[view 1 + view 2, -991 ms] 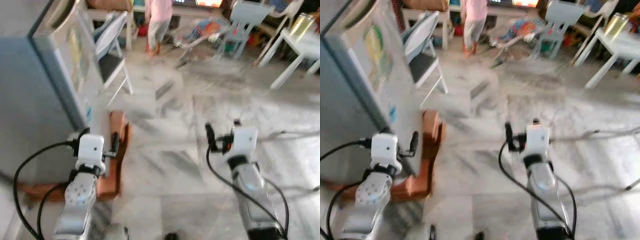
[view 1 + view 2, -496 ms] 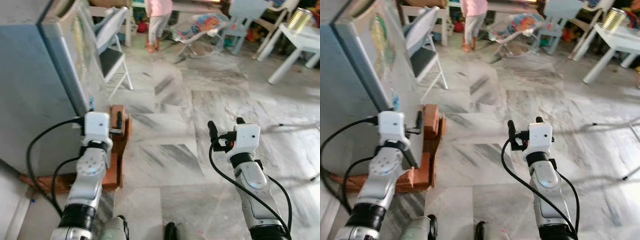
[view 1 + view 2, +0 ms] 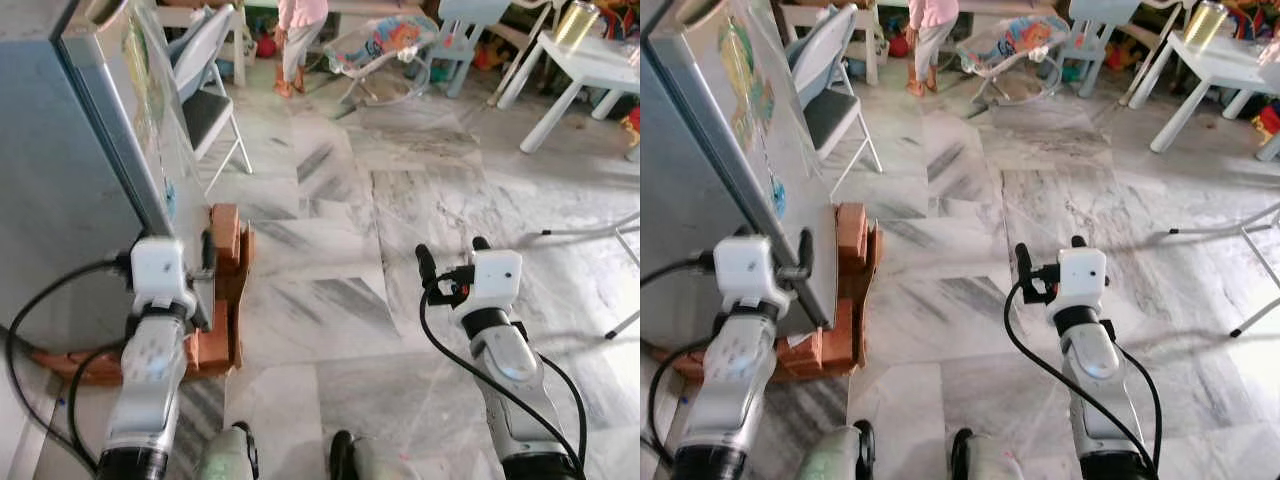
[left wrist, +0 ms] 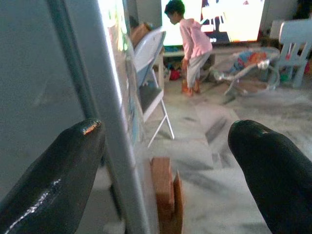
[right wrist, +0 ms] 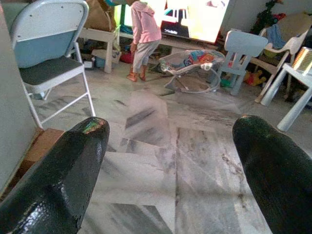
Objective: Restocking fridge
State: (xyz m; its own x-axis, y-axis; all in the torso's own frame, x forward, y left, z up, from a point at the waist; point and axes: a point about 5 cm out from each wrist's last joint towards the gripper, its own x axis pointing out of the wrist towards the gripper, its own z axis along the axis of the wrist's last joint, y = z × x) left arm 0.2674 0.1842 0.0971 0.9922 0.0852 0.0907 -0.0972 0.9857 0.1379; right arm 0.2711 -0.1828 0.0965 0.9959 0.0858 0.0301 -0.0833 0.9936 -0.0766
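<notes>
Grey-veined marble floor carries the fridge propped on stacked bricks, a folding chair beyond it, then a baby bouncer and a white table further off.

The fridge at ten o'clock has a smooth, matt grey metal skin and stands on rough reddish bricks. The floor is polished grey-veined marble. The left gripper has glossy black fingers; the folding chair looks like painted metal.
</notes>
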